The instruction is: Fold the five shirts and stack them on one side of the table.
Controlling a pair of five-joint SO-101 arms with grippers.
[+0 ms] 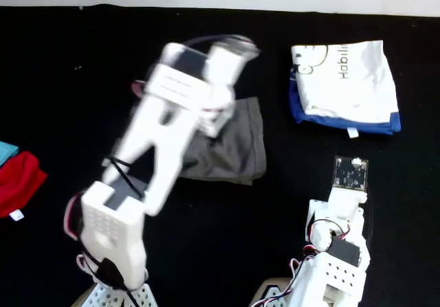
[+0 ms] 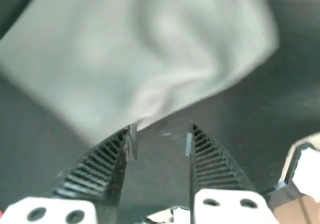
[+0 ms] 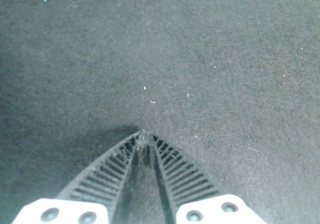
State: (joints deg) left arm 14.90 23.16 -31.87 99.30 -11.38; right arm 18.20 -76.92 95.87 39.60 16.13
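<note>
Black cloth worktop (image 1: 69,80), with a grey shirt (image 1: 237,145) lying about in the middle, already down to a rough rectangle. The left arm (image 1: 165,135) hangs over its left part, so I can't really call the long axis; the bit I can see runs near to far. From the left wrist camera the jaws are apart with nothing between them, and the shirt's edge sits just past the tips, straight ahead. So the left arm is clearly the closer one. The right arm (image 1: 340,252) sits at the near right, well apart from the grey shirt, jaws pressed together over bare cloth. A white shirt (image 1: 347,77) lies on a blue shirt (image 1: 344,123) at the far right, and a red shirt (image 1: 20,180) and a teal shirt (image 1: 5,152) sit at the left edge. My guess is the grey one goes onto that far-right pile, so a carry right and away.
</note>
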